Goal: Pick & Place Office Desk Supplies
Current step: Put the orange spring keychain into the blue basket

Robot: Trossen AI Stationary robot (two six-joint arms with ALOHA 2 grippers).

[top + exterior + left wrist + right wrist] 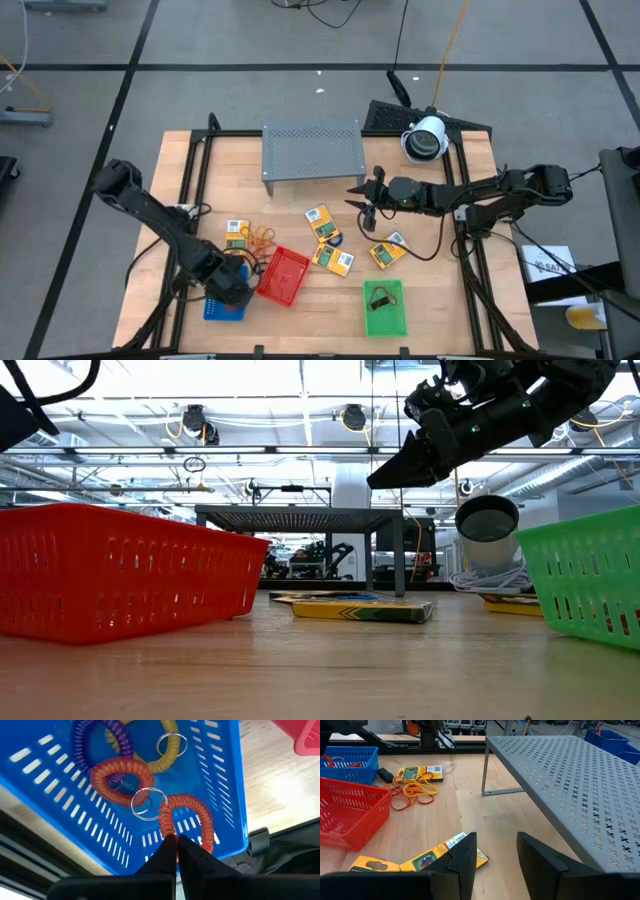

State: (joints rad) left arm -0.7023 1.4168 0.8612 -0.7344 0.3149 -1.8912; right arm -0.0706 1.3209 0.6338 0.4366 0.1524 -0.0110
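A blue tray [60,795] near the table's front left holds coiled loops with metal rings: an orange one [117,780], a purple one [95,735] and a yellow one [150,760]. My left gripper [176,842] is over this tray [222,305], shut on another orange coiled loop [192,812]. Yellow packets [320,222] [387,252] and loose rubber bands [412,790] lie flat on the wood. My right gripper [495,852] hangs open above the table in front of the grey rack [312,150], with nothing between its fingers. My left gripper pinches the orange coiled loop at one side [167,826], between its two fingertips. The fingers slant steeply down into the blue tray. The loop arches away from the fingertips over the tray's floor; I cannot tell whether it rests on the floor.
A red tray [283,275] stands right beside the blue one and a green tray [385,307] sits at the front right with a small dark thing in it. A white canister [425,138] and cables lie at the back right. Bare wood shows at the front centre.
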